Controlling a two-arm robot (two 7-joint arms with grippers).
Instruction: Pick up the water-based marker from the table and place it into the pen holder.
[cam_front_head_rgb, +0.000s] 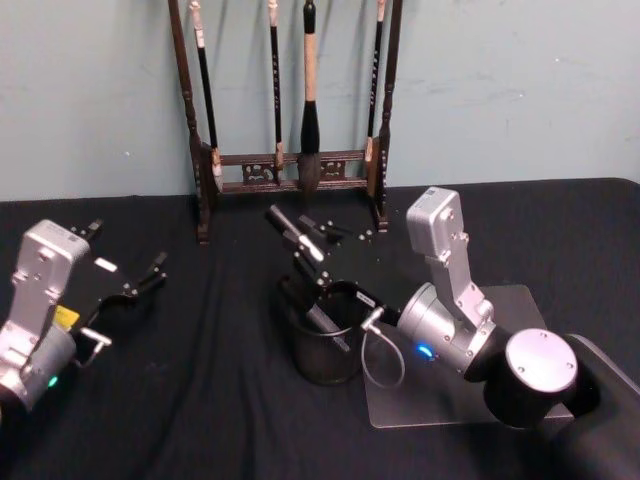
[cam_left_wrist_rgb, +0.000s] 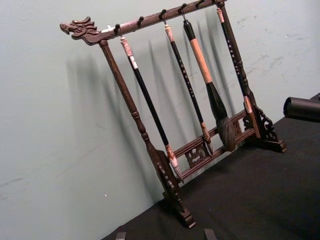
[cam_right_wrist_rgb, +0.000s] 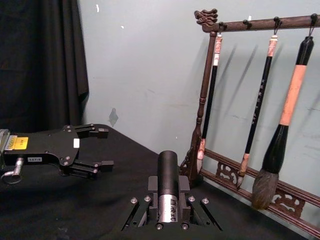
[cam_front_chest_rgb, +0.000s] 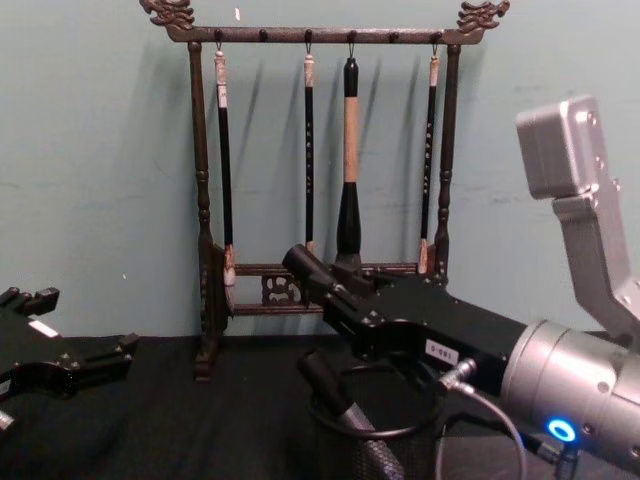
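1. The water-based marker (cam_right_wrist_rgb: 168, 172), a black cylindrical barrel with a silver labelled band near the clamped part, is held lengthwise between the jaws of the right gripper (cam_front_head_rgb: 303, 243). Its long axis runs along the fingers, and its black end juts out past the fingertips.
2. In the chest view the marker is tilted, with the free end higher and aimed up and away toward the tall dark wooden brush rack (cam_front_chest_rgb: 200, 200).
3. The right jaws are clamped on the barrel from both sides.
4. The round black wire-mesh pen holder (cam_front_head_rgb: 300, 365) stands directly below the right jaws. The marker is above its rim and not inside it.
5. A second dark pen-like stick (cam_front_head_rgb: 322, 322) is seen leaning inside the holder, below the jaws.
6. The right arm is stretched forward and inward over a grey plate (cam_front_head_rgb: 400, 405), with the wrist low and the fingers angled upward.
7. The left gripper (cam_front_head_rgb: 150, 280) is held low over the black tablecloth (cam_front_head_rgb: 200, 400), well apart from the holder. Its jaws are spread with nothing between them.
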